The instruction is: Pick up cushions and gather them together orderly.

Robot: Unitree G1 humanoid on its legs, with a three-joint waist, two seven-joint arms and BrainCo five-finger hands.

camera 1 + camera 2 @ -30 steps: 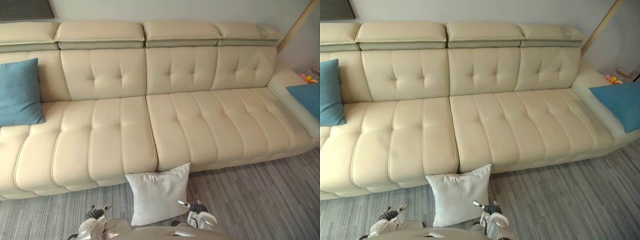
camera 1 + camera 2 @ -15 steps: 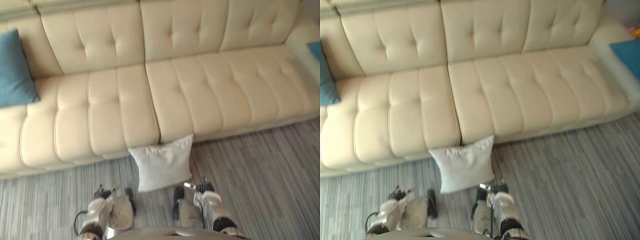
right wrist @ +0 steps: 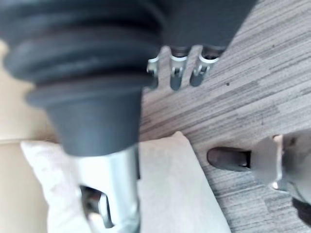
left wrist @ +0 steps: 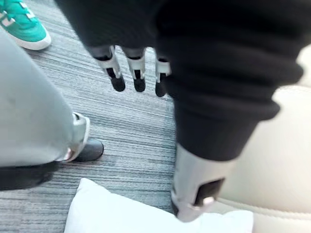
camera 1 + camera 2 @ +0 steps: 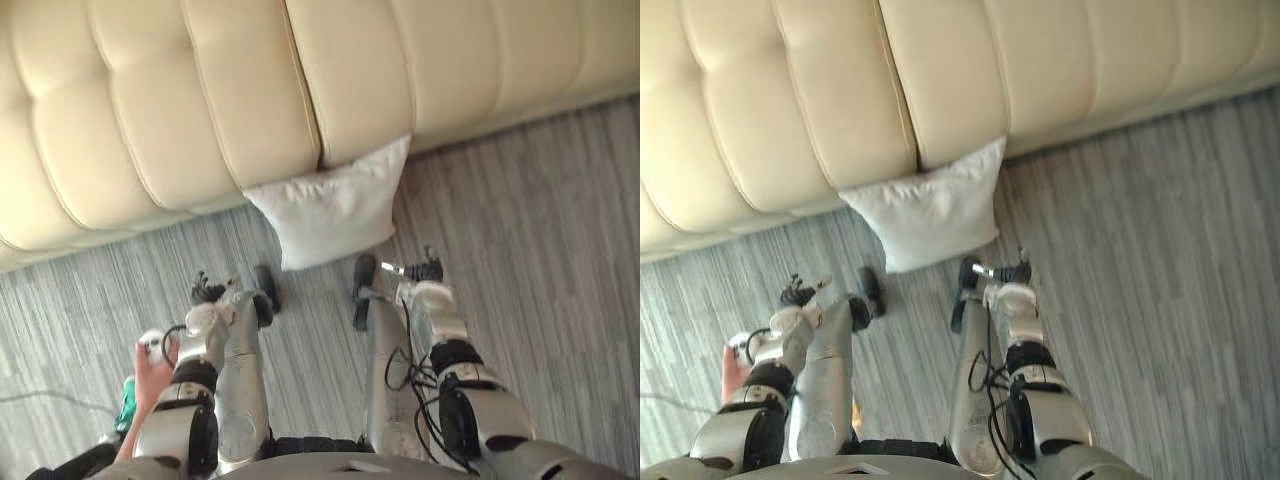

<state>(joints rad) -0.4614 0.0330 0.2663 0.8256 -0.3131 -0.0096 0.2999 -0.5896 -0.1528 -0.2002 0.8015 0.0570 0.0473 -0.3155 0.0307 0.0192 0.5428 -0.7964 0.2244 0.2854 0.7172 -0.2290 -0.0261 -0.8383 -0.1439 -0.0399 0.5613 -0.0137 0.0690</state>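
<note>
A white cushion stands on the grey striped floor and leans against the front of the cream sofa, below the seam between two seats. My left hand hangs near the floor, short of the cushion's lower left corner, fingers straight and holding nothing. My right hand hangs just off the cushion's lower right corner, fingers also straight and empty. Both wrist views show the cushion lying past the thumbs, with neither hand touching it.
A person's hand and a green shoe show low on my left side. The grey carpet stretches away to the right of the cushion. The sofa's seat front runs across the whole top of the view.
The camera has tipped down, so the sofa back and the blue cushions have left the picture. Both arms now show at fuller length. The white cushion has not moved.
</note>
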